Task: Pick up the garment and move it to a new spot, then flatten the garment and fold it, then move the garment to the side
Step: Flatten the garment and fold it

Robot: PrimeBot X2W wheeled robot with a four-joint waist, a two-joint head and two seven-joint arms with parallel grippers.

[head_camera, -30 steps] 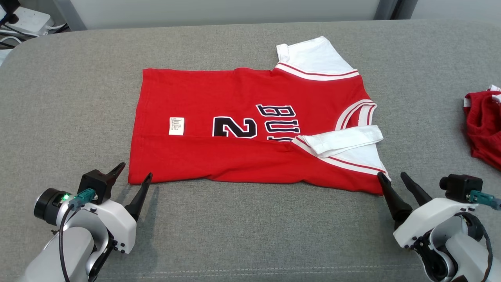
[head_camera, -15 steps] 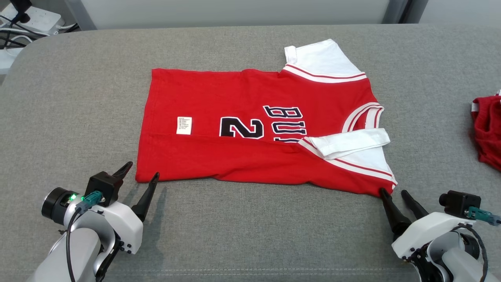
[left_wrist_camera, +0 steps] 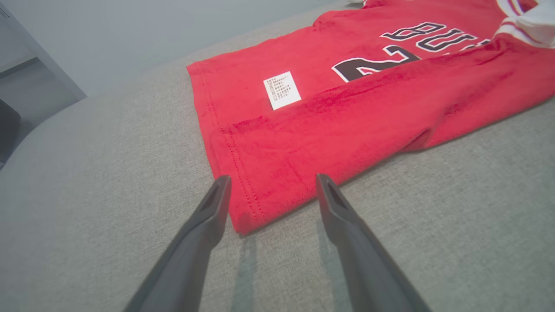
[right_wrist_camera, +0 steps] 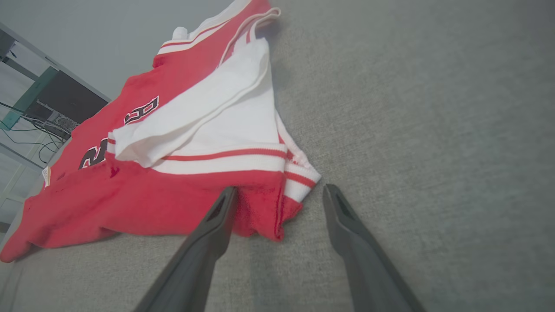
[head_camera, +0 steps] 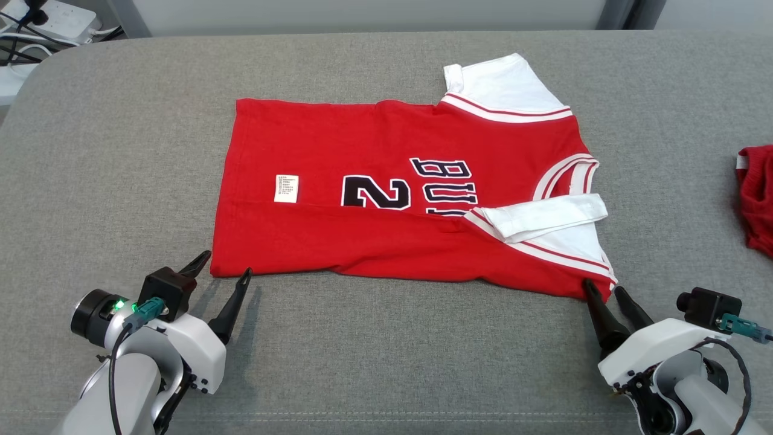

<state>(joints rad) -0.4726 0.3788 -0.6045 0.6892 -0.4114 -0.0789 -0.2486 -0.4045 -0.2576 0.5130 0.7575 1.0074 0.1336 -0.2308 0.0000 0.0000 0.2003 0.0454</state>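
Observation:
The garment (head_camera: 386,229) is a red jersey with white sleeves and black lettering, lying flat on the grey cushion with its near long edge folded over. My left gripper (head_camera: 224,266) stands open at the garment's near left hem corner (left_wrist_camera: 247,216), which lies between the fingers. My right gripper (head_camera: 603,289) is open too, straddling the near right corner (right_wrist_camera: 282,216) by the white sleeve (right_wrist_camera: 225,125).
A second red garment (head_camera: 755,199) lies at the right edge of the grey cushion (head_camera: 386,362). Cables and a white power strip (head_camera: 36,24) sit on the floor beyond the far left corner. Bare cushion runs along the near side.
Both grippers have stayed at the garment's near corners, which now lie between their fingers. The camera has shifted slightly, moving the whole scene right.

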